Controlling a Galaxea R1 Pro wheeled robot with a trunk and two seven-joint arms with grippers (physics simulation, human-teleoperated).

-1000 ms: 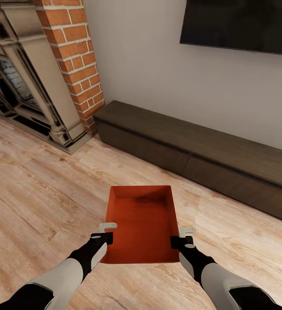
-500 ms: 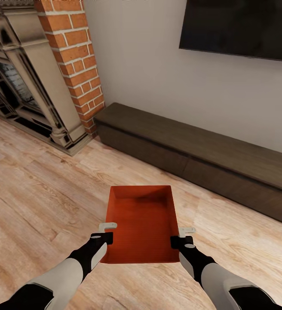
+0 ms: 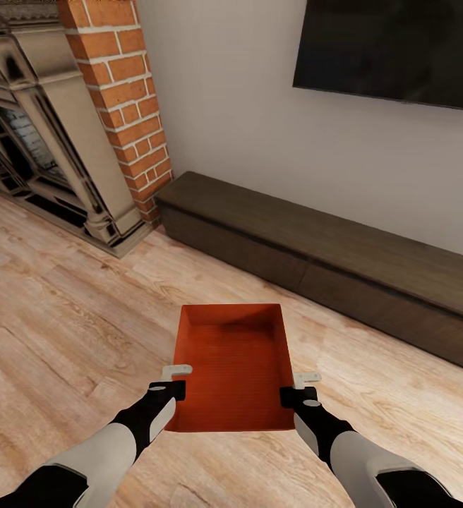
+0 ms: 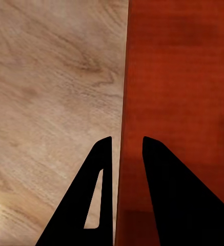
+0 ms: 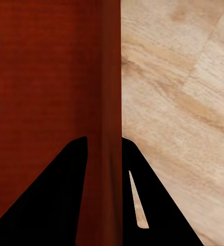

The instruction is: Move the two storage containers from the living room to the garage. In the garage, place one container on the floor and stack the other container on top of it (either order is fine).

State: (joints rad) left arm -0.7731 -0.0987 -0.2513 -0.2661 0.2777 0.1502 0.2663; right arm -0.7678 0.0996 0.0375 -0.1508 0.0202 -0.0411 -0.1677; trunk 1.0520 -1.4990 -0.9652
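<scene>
Here the robot carries one orange-red storage container [image 3: 233, 367] out in front of its trunk, held above the light wood plank floor [image 3: 62, 317] of the living room. The left hand [image 3: 177, 379] is closed on the container's left wall near the near end, one finger inside and one outside; in the left wrist view its dark fingers [image 4: 99, 195] straddle the thin wall [image 4: 123, 102]. The right hand [image 3: 298, 386] pinches the opposite wall the same way, and the right wrist view shows the wall [image 5: 110, 102] running between its fingers [image 5: 142, 205]. The container sits level, open top up, with nothing visible inside. Beyond the container a long low dark-wood cabinet [image 3: 330, 261] runs along the pale wall. Above the cabinet hangs a black TV [image 3: 394, 49]. At the cabinet's left end stands a red-brick fireplace column [image 3: 118, 99].
</scene>
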